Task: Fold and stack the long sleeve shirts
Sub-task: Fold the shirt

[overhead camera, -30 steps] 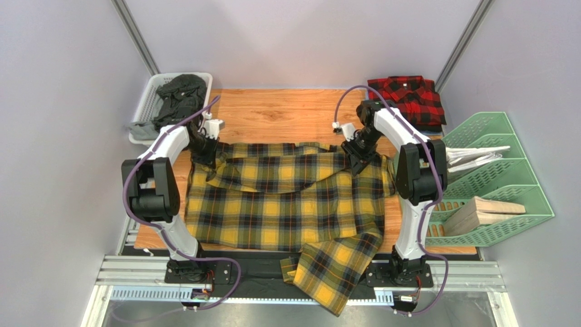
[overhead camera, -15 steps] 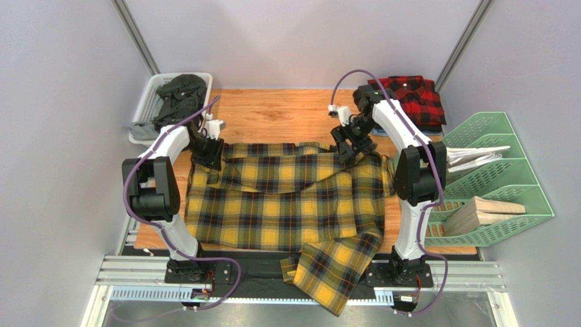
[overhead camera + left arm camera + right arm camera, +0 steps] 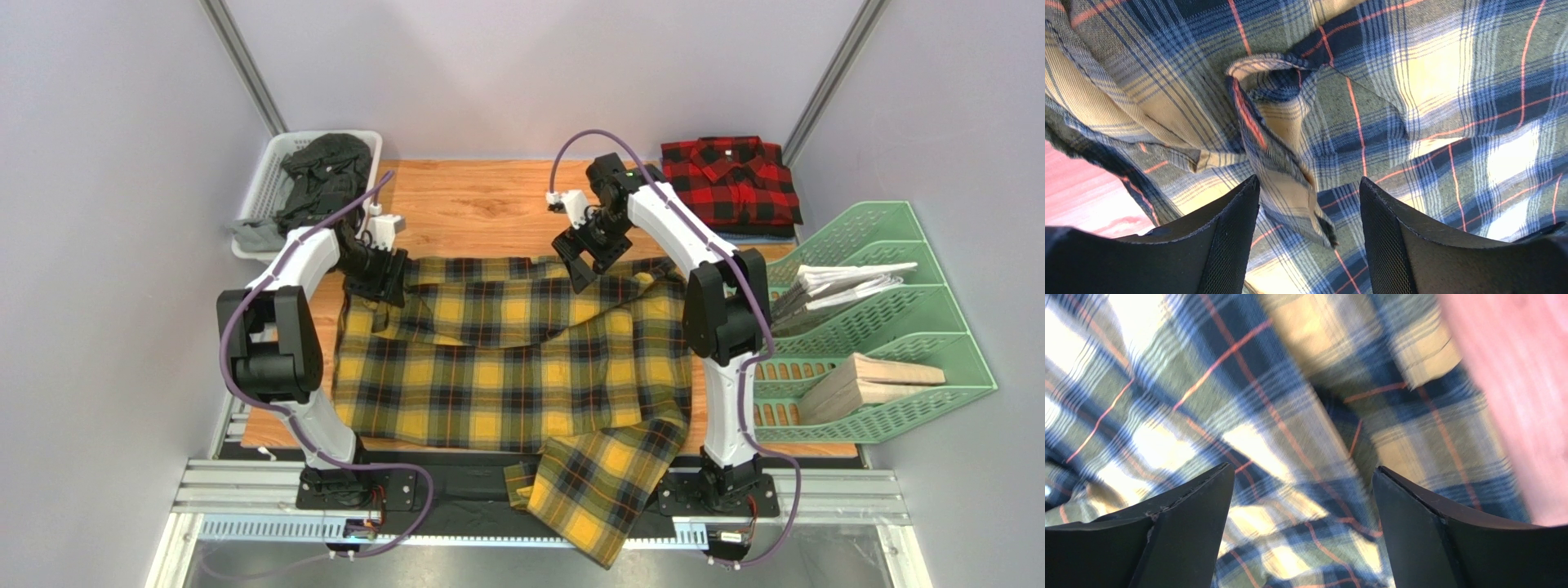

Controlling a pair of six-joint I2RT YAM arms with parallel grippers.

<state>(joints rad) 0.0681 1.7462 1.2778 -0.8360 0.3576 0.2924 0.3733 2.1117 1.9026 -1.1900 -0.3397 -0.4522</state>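
The yellow plaid long sleeve shirt (image 3: pixel 515 355) lies spread across the table, its top edge folded down and one sleeve (image 3: pixel 601 490) hanging over the near edge. The red plaid shirt (image 3: pixel 734 181) sits folded at the back right corner. My left gripper (image 3: pixel 383 279) hovers open over the yellow shirt's back left corner. In the left wrist view a raised pucker of cloth (image 3: pixel 1281 153) stands free between the open left gripper's (image 3: pixel 1309 180) fingers. My right gripper (image 3: pixel 586 260) is open just above the shirt's back edge. The right wrist view shows the right gripper (image 3: pixel 1304 468) with only blurred plaid below it.
A white basket (image 3: pixel 260 184) of dark clothes stands at the back left. A green file rack (image 3: pixel 902 239) with papers (image 3: pixel 846 282) and a wooden block (image 3: pixel 871 380) lines the right side. Bare wood (image 3: pixel 491 208) shows behind the yellow shirt.
Both grippers opened and let go of the yellow shirt's top edge. The right gripper moved left and rose toward the back; the left barely shifted.
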